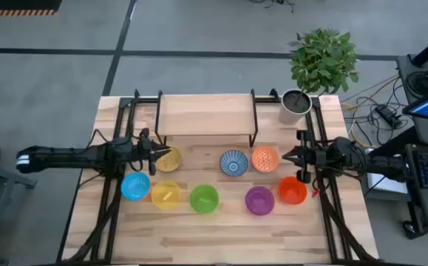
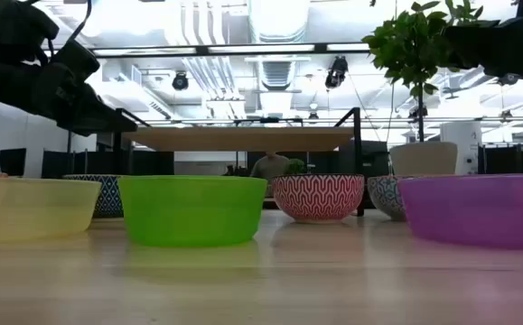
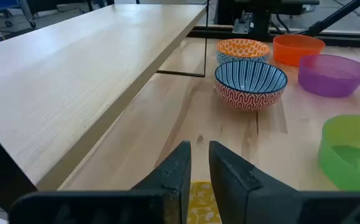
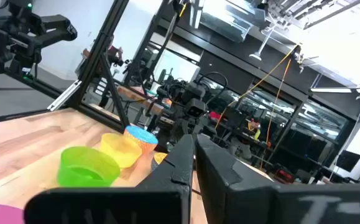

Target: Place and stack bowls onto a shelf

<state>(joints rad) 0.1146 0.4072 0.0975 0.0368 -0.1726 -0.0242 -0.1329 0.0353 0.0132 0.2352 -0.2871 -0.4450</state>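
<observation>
right gripper [image 4: 194,144] has its jaws pressed together, up off the bench [image 4: 18,134]; past it sit the green bowl [image 4: 87,167], yellow bowl [image 4: 120,148] and light blue bowl [image 4: 141,135]

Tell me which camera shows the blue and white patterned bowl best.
The left wrist view: the blue-and-white bowl sits unobstructed, its striped inside and red-patterned outside both visible. The high view shows only its inside from above. The low view shows its side. The right wrist view doesn't show it.
</observation>
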